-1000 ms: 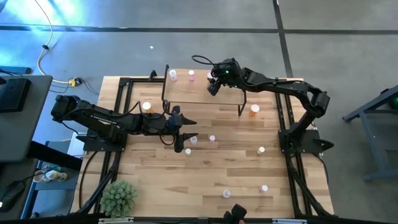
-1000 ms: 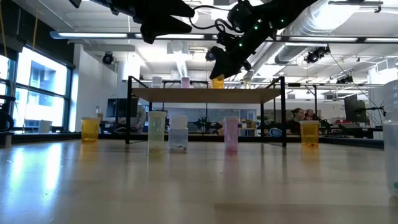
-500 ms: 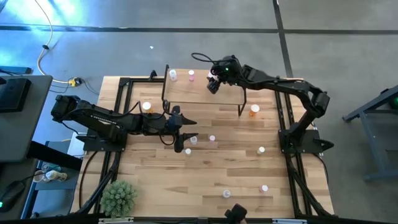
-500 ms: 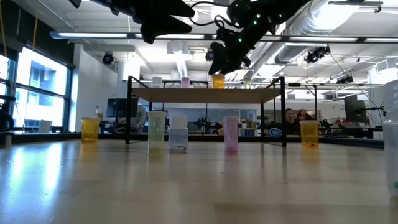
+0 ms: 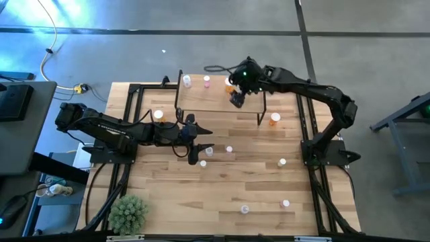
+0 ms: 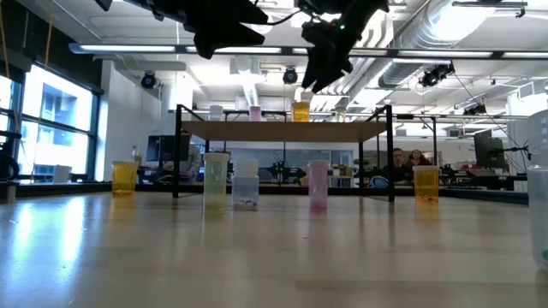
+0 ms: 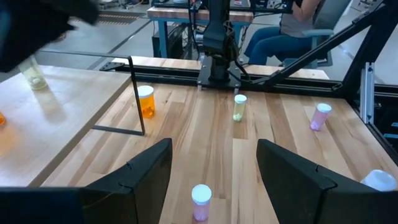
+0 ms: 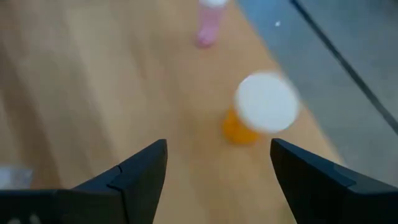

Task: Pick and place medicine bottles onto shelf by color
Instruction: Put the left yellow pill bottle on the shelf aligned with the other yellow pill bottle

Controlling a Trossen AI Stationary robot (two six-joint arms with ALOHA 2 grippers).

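Hovering over the shelf (image 5: pixel 215 101), right gripper (image 5: pixel 237 101) gaped empty above the orange bottle (image 8: pixel 256 113), apparently released; left gripper (image 5: pixel 201 139) waited open.

No legible text, label, brand, number or sign appears in any view. The medicine bottles (image 7: pixel 146 101) show plain white caps and tinted bodies (any printing on them is too small to make out), and the shelf (image 5: pixel 208 99) carries no markings.

Open-plan lab: ceiling ducts (image 6: pixel 479 34), workbenches (image 7: pixel 199 12).
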